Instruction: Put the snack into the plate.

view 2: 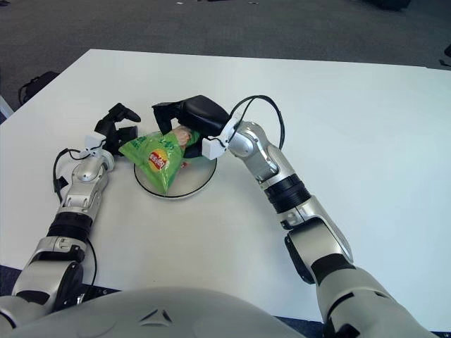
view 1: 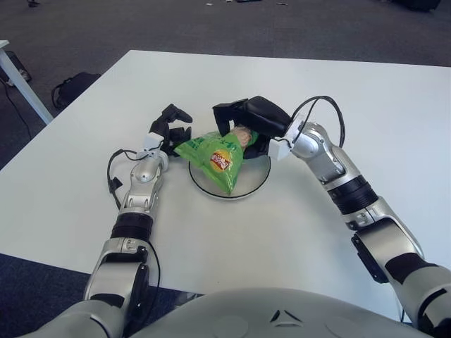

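On the white table [view 1: 296,232] sits a plate [view 1: 254,184]. The right hand [view 1: 248,120] has its fingers closed on a green snack bag [view 1: 215,159] over the plate. The left hand [view 1: 169,130], fingers loosely spread and empty, shows just left of the plate.

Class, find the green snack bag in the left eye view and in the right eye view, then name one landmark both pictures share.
Left eye view: green snack bag sits centre, over the plate's left rim, held by the right robot hand.
Right eye view: same bag appears left of centre.
Shared landmark: the black-rimmed plate, with the left robot hand just beside it.
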{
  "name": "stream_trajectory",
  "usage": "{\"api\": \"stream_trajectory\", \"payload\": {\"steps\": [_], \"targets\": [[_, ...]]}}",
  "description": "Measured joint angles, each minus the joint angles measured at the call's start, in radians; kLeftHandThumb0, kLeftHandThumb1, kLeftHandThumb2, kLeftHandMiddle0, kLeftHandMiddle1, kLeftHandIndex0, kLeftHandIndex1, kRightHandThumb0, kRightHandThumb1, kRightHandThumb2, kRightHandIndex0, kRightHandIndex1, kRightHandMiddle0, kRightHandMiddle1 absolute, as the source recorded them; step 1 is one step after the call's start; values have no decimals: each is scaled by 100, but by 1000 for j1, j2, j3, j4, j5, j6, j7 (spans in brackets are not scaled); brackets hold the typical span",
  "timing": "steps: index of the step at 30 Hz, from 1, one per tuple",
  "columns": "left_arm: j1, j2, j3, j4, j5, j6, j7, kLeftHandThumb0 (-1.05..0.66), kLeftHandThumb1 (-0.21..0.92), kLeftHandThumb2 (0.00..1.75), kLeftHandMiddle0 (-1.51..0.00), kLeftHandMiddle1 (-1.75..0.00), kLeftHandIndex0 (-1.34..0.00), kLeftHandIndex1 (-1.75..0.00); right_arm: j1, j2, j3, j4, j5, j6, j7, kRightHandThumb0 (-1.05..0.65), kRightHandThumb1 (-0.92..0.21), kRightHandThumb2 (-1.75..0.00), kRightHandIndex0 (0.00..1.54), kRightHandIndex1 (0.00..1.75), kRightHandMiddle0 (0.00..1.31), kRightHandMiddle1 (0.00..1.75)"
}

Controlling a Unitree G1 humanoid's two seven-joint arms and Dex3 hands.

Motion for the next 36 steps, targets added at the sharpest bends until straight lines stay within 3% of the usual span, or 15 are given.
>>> {"api": "stream_trajectory", "payload": {"steps": [3, 7, 13, 17, 18, 19, 21, 22, 23, 25, 28, 31, 36], "targets": [[3, -8, 6, -15, -23, 29, -1, -43, 47, 112, -121, -175, -49, -175, -5, -10, 7, -4, -3, 4, 28, 0, -3, -162, 86, 166, 59, 175], [4, -19, 14, -30, -46, 61, -1, -43, 47, 112, -118, -175, -49, -175, -12, -25, 17, -21, -3, 28, 91, -1, 4, -166, 89, 172, 74, 157], [7, -30, 20, -47, -60, 87, 5, -43, 48, 112, -118, -175, -49, -175, -35, -56, 32, -46, -4, 57, 183, -1, -10, -155, 67, 174, 64, 173], [7, -32, 21, -49, -59, 87, 7, -43, 46, 113, -120, -175, -50, -175, -49, -75, 39, -43, 6, 53, 234, -1, -32, -131, 50, 175, 48, 174], [8, -32, 21, -49, -59, 86, 7, -44, 46, 114, -120, -175, -50, -175, -53, -80, 43, -37, 14, 48, 249, -15, -28, -123, 32, 170, 30, 161], [8, -32, 20, -49, -59, 85, 7, -44, 45, 115, -121, -175, -51, -175, -59, -85, 45, -28, 33, 41, 272, -20, -26, -120, 25, 168, 24, 157], [7, -32, 20, -48, -59, 84, 7, -44, 45, 115, -121, -175, -51, -175, -73, -95, 50, -6, 73, 28, 328, -33, -22, -113, 10, 127, 10, 133], [5, -32, 20, -48, -59, 81, 7, -44, 45, 115, -122, -175, -51, -175, -82, -100, 51, 7, 95, 23, 358, -38, -21, -109, 7, 99, 6, 112], [4, -32, 20, -48, -59, 78, 7, -44, 45, 115, -122, -175, -51, -175, -91, -105, 50, 16, 119, 24, 391, -39, -21, -108, 5, 88, 5, 104], [1, -32, 21, -48, -59, 74, 7, -44, 46, 114, -122, -175, -50, -175, -115, -122, 49, 29, 167, 31, 464, -50, -24, -100, 2, 38, 2, 60], [-3, -32, 21, -40, -59, 68, 7, -43, 46, 113, -122, -175, -50, -175, -156, -152, 51, 33, 216, 56, 576, -68, -38, -80, 1, 12, 1, 22], [-9, -32, 21, -19, -59, 65, 7, -43, 46, 113, -122, -175, -50, -175, -197, -180, 62, 46, 250, 63, 685, -78, -49, -64, 0, 4, 0, 7], [-18, -31, 23, -1, -60, 55, 4, -43, 46, 113, -120, -175, -50, -175, -239, -189, 68, 89, 304, 35, 788, -87, -61, -46, 0, 1, 0, 1]]}}
